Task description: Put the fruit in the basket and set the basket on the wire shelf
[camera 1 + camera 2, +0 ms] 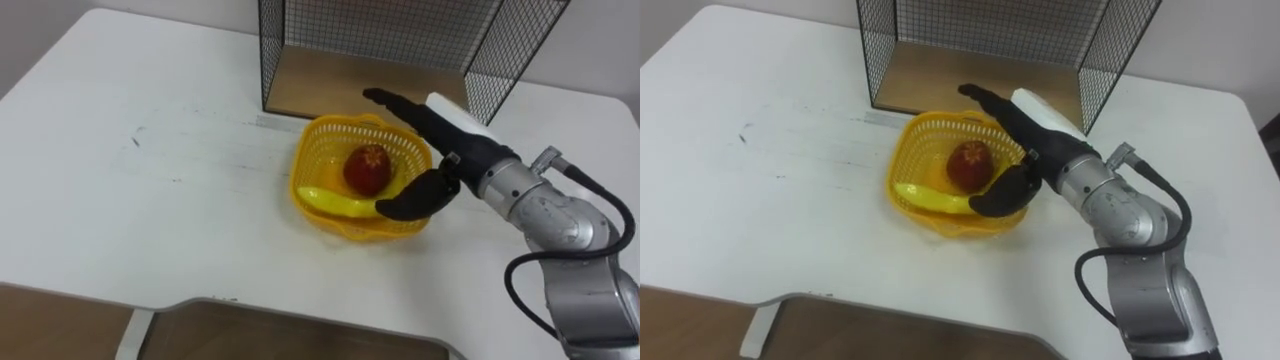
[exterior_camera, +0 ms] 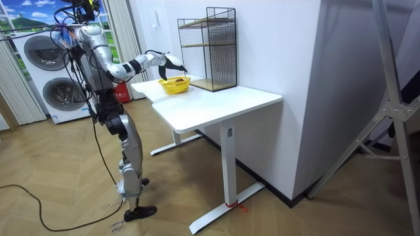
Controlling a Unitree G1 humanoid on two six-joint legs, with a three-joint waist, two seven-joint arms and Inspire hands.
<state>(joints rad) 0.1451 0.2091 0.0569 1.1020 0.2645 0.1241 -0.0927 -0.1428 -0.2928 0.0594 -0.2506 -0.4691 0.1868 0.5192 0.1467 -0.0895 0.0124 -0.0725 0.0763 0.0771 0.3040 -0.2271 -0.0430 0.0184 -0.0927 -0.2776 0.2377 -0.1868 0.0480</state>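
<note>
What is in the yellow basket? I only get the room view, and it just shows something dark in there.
Observer: A red apple and a banana lie in the basket.
Operator: How does the right hand sit on it?
Observer: The right hand spans its right side, fingers straight above the far rim, thumb bent at the near rim.
Operator: Is it on the shelf?
Observer: No, it stands on the table, just before the wooden floor of the wire shelf.
</note>
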